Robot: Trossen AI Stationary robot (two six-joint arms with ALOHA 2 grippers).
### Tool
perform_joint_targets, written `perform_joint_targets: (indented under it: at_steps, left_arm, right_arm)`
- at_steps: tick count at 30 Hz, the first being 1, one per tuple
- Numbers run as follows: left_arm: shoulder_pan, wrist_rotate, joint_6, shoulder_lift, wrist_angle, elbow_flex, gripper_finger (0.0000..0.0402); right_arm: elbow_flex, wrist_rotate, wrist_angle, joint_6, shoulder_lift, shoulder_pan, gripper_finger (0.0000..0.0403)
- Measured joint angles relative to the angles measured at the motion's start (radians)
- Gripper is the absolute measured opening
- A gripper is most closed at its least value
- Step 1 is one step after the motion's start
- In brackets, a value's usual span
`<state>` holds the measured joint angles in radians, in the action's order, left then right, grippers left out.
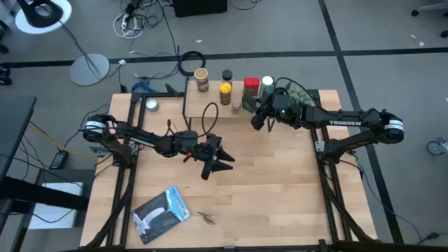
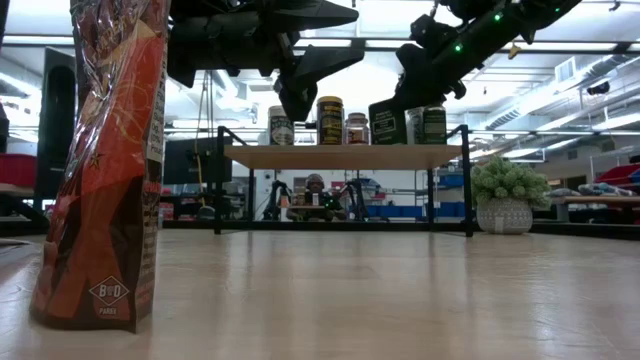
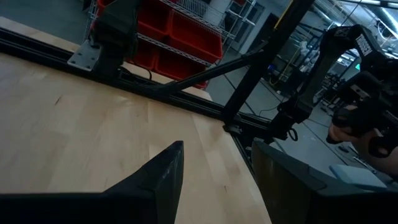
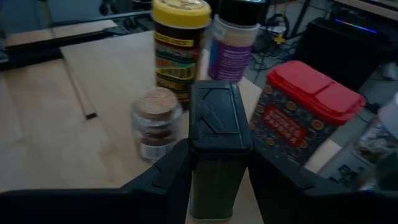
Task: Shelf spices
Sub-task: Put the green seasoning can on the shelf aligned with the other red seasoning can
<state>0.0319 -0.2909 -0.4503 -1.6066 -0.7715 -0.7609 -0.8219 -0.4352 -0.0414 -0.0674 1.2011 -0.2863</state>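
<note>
At upper centre, a dark green tin [image 4: 214,146] stands upright on the shelf between the part-open right end effector [image 4: 214,165] fingers, not yet clasped, while the left end effector [image 1: 218,159] is held part-open and empty.

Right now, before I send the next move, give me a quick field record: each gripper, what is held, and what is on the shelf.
right gripper: over the shelf, fingers either side of the dark green tin
dark green tin: upright, between the right fingers
left gripper: open, empty, above mid table
shelf: far edge of the table, several jars on it
on the shelf: yellow-lidded jar, red-lidded tin, small tan-lidded jar, black-capped bottle
front of table: blue-white packet
</note>
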Motion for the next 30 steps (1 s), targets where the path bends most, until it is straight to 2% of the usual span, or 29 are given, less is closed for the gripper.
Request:
perform_joint_targets:
  at_steps: [12, 19, 22, 26, 30]
  left_arm:
    - [0.0, -0.002, 0.0, 0.0, 0.003, 0.0, 0.0193]
    - [0.0, -0.002, 0.0, 0.0, 0.007, 0.0, 0.0193]
    - [0.0, -0.002, 0.0, 0.0, 0.008, 0.0, 0.0193]
    - [0.0, -0.002, 0.0, 0.0, 0.008, 0.0, 0.0193]
    - [0.0, -0.002, 0.001, 0.0, 0.008, 0.0, 0.0193]
  right_arm:
    - [0.0, -0.017, -0.009, -0.007, -0.014, 0.0, 0.0225]
    - [0.0, -0.017, -0.01, -0.005, -0.074, 0.004, 0.0252]
    - [0.0, -0.015, -0.029, -0.011, -0.116, 0.016, 0.0254]
    - [0.0, 0.048, -0.072, -0.066, -0.154, 0.042, 0.0245]
    - [0.0, 0.069, -0.135, -0.096, -0.157, 0.089, 0.0198]
